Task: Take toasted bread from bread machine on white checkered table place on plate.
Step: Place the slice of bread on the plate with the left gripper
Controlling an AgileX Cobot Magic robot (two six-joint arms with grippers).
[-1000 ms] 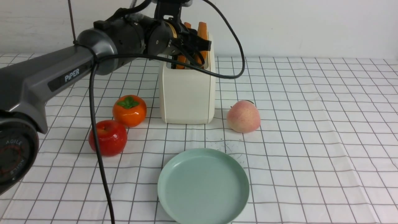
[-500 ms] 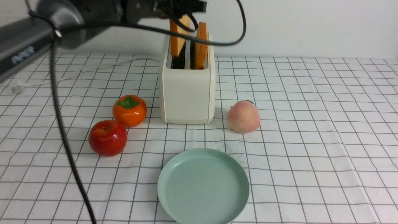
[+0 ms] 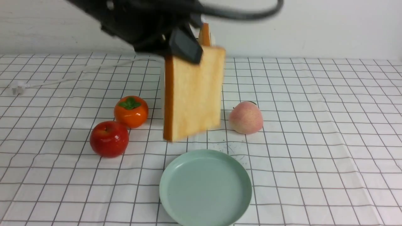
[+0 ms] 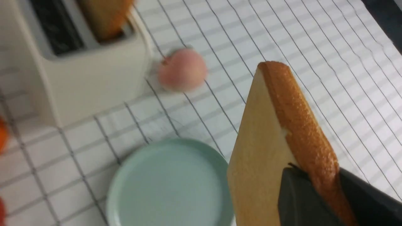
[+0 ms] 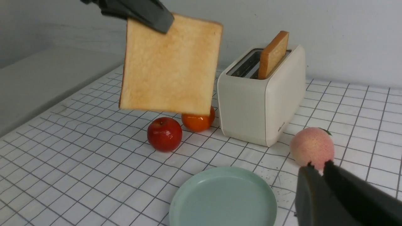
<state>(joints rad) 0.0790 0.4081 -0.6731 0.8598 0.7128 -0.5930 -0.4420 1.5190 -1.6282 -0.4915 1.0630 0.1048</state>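
- Red apple (image 3: 109, 139) and persimmon (image 3: 131, 111) sit close together on the checkered surface (image 3: 314, 125), clear of my path.
- My left tool (image 4: 315, 180) is clamped on one top corner of a toast slice (image 3: 193, 94), which hangs on edge in the air above the plate's far side.
- The slice looks light, stiff and dry. A corner pinch lets it swing, and squeezing hard could crumble the crust.
- The toaster (image 5: 260, 110) holds the second slice (image 5: 274, 54) upright in its right slot. I would grip that one by its exposed top edge.
- The mint plate (image 3: 205, 188) is bare.
- A peach (image 3: 246, 117) rests right of the toaster.
- My right tool (image 5: 317, 169) hovers with its fingers all but together, gripping nothing.
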